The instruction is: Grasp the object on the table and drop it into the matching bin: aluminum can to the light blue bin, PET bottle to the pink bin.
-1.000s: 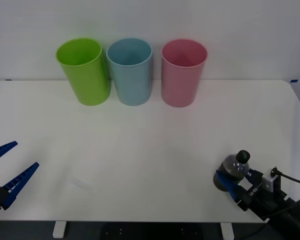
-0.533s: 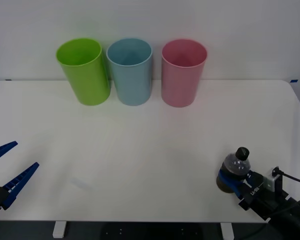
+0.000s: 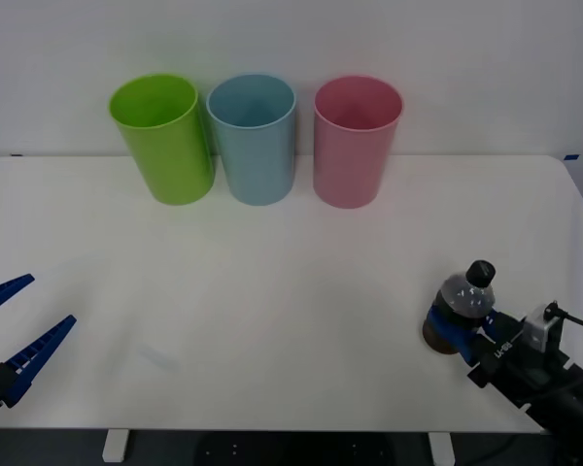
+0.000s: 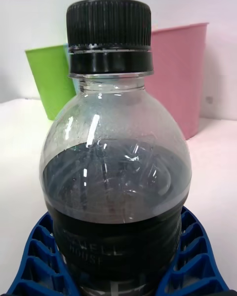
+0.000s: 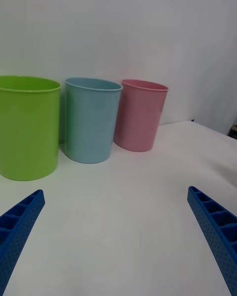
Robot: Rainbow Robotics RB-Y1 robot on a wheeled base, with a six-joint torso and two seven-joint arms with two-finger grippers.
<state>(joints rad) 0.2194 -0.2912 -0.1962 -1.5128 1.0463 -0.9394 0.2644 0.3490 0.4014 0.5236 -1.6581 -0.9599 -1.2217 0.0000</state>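
The PET bottle (image 3: 463, 303), small and clear with dark brown liquid and a black cap, is held upright in the air near the table's (image 3: 291, 291) front right corner. My right gripper (image 3: 455, 335) is shut on its lower body; up close the blue ribbed fingers (image 4: 197, 256) cup both sides of the bottle (image 4: 116, 177). The pink bin (image 3: 356, 146) stands at the back, right of the light blue bin (image 3: 257, 146), far from the bottle. My left gripper (image 3: 51, 299) hangs open at the front left edge, holding nothing.
A lime green bin (image 3: 167, 146) stands left of the light blue one, all three in a row along the back edge. The left wrist view shows the same row: green bin (image 5: 27, 128), light blue bin (image 5: 90, 121), pink bin (image 5: 139, 116).
The right gripper and the bottle have risen a little and shifted slightly right. The left arm has not moved.
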